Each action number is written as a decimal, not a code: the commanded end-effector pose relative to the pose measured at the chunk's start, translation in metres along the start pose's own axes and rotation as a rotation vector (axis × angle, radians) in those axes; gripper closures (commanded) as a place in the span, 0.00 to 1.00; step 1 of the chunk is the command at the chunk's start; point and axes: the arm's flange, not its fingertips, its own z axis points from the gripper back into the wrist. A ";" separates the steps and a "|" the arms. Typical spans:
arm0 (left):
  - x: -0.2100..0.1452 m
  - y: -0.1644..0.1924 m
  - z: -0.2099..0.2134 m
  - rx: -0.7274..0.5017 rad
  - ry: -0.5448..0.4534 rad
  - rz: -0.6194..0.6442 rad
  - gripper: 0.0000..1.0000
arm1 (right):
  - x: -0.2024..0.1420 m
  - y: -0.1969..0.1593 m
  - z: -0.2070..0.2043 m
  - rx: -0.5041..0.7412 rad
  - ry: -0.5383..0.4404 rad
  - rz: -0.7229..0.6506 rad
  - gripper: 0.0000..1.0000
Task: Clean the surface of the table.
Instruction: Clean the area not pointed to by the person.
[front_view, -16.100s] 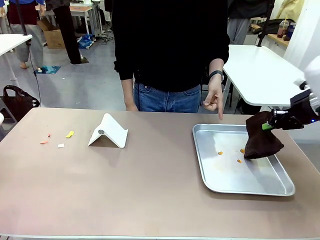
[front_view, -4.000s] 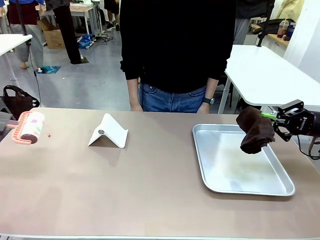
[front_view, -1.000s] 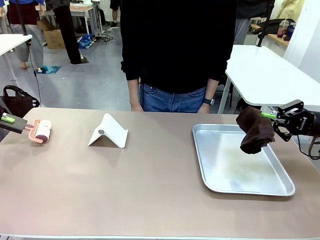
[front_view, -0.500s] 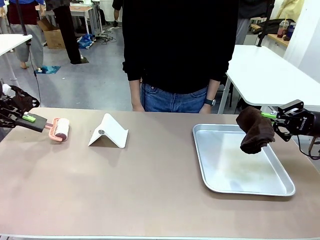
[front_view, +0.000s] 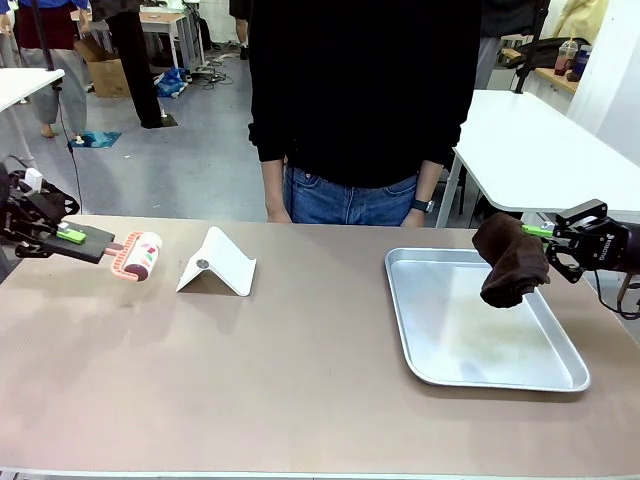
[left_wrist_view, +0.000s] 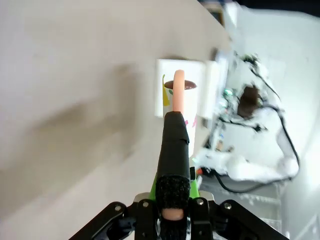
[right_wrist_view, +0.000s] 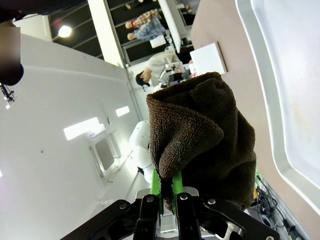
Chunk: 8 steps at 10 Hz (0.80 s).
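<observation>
The tan-brown table (front_view: 250, 370) spreads across the front view. At its left end my left gripper (front_view: 72, 237) is shut on the black handle of a pink lint roller (front_view: 137, 256), whose roll hangs just above the tabletop. The left wrist view looks along that handle (left_wrist_view: 173, 150) to the roll (left_wrist_view: 177, 97). At the right, my right gripper (front_view: 538, 232) is shut on a dark brown cloth (front_view: 511, 260) that hangs above the right side of a silver tray (front_view: 440, 370). The cloth (right_wrist_view: 200, 145) is pinched between green pads (right_wrist_view: 162, 187) in the right wrist view.
A white folded stand (front_view: 217, 263) sits on the table just right of the roller. A person in a black top (front_view: 360, 90) stands at the far edge, hands down. White tables (front_view: 520, 150) stand behind on the right.
My left gripper has carried the lint roller rightward along the table's left end toward the white stand. The right arm and cloth have moved higher above the tray.
</observation>
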 end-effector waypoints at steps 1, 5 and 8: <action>-0.032 -0.023 0.025 -0.134 0.025 -0.104 0.78 | -0.004 0.003 0.000 -0.012 0.000 0.023 0.90; -0.107 -0.042 0.067 -0.204 0.044 -0.203 0.78 | -0.004 0.003 0.000 -0.012 0.000 0.023 0.90; -0.166 -0.025 0.091 -0.224 -0.031 -0.201 0.78 | -0.004 0.003 0.000 -0.012 0.000 0.023 0.90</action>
